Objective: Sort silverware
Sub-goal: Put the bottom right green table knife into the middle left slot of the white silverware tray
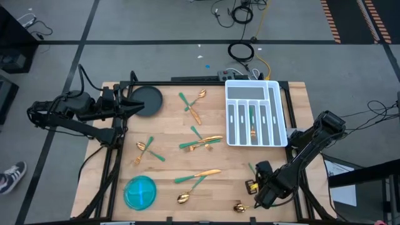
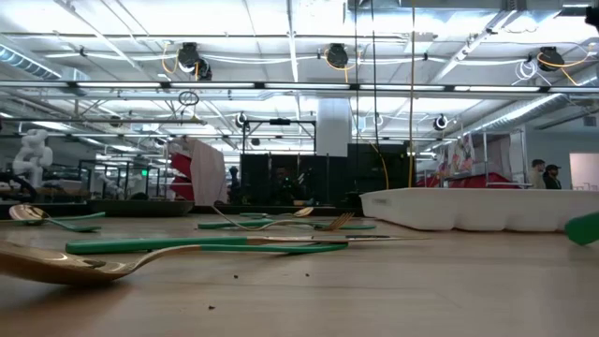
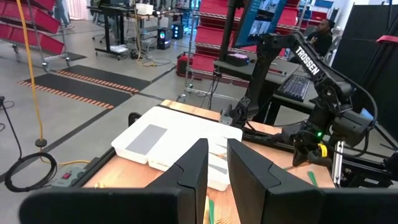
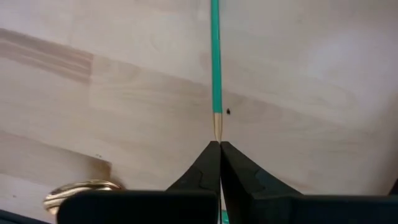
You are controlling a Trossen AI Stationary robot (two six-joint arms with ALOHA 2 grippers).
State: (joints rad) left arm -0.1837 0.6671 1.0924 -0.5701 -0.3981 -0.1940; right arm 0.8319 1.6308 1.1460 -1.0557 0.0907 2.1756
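- The right pincer [image 4: 219, 144] is low over the near right part of the table [image 1: 169, 165], its fingers pinched together on a teal-handled utensil [image 4: 216, 59]; the slim handle runs straight out past the fingertips, and whether it is a fork, spoon or knife cannot be told.
- A gold spoon [image 1: 240, 206] lies just beside that pincer, near the table's front edge.
- The left pincer [image 3: 216, 163] hovers at the far left of the table, beside a dark round plate [image 1: 146, 100]; its fingers stand a narrow gap apart with nothing between them.
- The rest of the silverware is scattered over the middle of the table: a pair near the back [image 1: 192, 104], a cluster at the centre [image 1: 201, 141], two pieces on the left [image 1: 145, 150], and more towards the front [image 1: 195, 179].
- A white tray [image 1: 253, 112] sits at the back right with a utensil [image 1: 252, 122] in one of its slots.
- A blue bowl [image 1: 140, 192] stands at the front left.
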